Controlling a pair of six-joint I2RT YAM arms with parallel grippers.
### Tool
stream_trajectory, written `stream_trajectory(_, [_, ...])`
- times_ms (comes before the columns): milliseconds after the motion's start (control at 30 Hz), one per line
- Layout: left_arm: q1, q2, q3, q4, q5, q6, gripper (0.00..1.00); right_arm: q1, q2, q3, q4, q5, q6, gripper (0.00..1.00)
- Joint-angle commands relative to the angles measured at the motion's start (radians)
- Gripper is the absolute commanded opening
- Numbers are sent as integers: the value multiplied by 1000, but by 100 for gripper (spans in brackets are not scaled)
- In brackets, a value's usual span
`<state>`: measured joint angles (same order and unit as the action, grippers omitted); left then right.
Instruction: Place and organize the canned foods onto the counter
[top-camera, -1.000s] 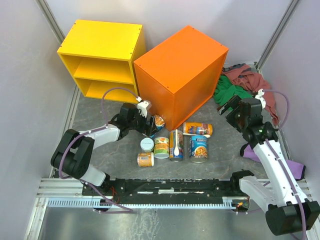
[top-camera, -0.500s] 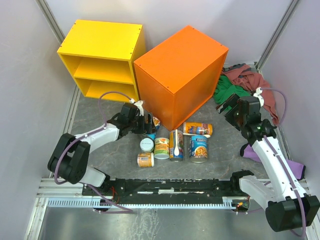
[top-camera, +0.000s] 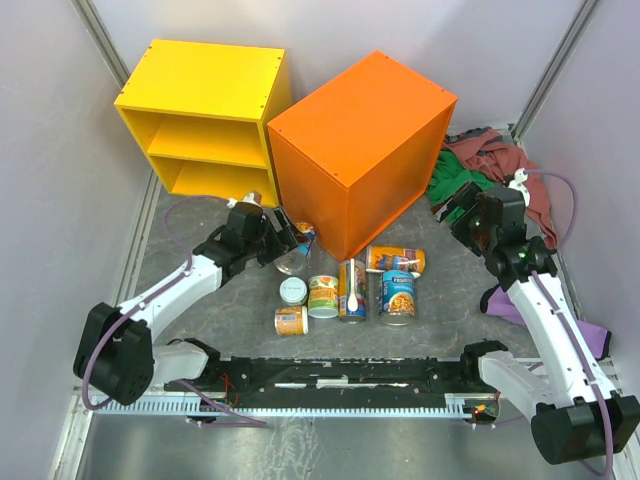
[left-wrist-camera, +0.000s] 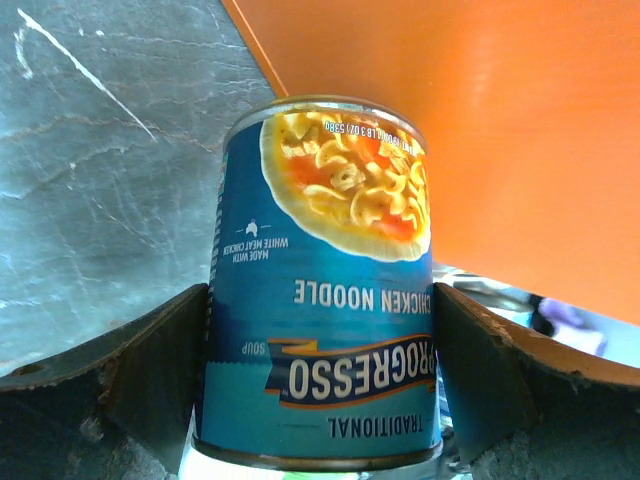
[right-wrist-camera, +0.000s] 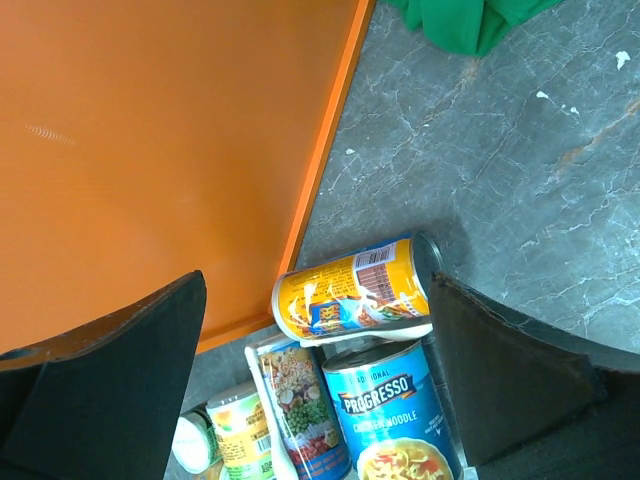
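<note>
My left gripper (top-camera: 287, 246) is shut on a blue Progresso chicken noodle can (left-wrist-camera: 320, 290), held tilted just off the floor by the near left corner of the orange counter (top-camera: 365, 130). The can fills the left wrist view between both fingers (left-wrist-camera: 150, 370). Several cans remain on the floor: a yellow one lying down (top-camera: 395, 259), a blue Progresso (top-camera: 397, 296), a vegetable can (top-camera: 352, 290), a green-yellow can (top-camera: 323, 296) and two short tins (top-camera: 292, 305). My right gripper (top-camera: 470, 215) is open and empty, hovering right of the counter, above the yellow can (right-wrist-camera: 355, 290).
A yellow open-fronted shelf unit (top-camera: 205, 110) stands left of the counter. A heap of green and red clothes (top-camera: 490, 170) lies right of the counter, and a purple cloth (top-camera: 600, 335) lies by the right arm. Grey walls close in on both sides.
My left arm has risen a little and turned by the counter's foot, carrying the blue can with it. My right gripper has shifted only slightly.
</note>
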<state>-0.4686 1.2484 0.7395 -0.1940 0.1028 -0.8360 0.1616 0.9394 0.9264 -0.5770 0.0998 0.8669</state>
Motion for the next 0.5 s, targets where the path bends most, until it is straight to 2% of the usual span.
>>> stream_trajectory(0, [-1,-110,2,131,10,-259,3,3,-40,53,-3,-14,-5,100])
stream_trajectory(200, [-3,-223,-69,143,-41,-449,3,5,-73,63,-33,-18,0,100])
stream_trajectory(467, [-2,-310,-68,13,-115,-580,3,8,-89,39,-23,-33,27,98])
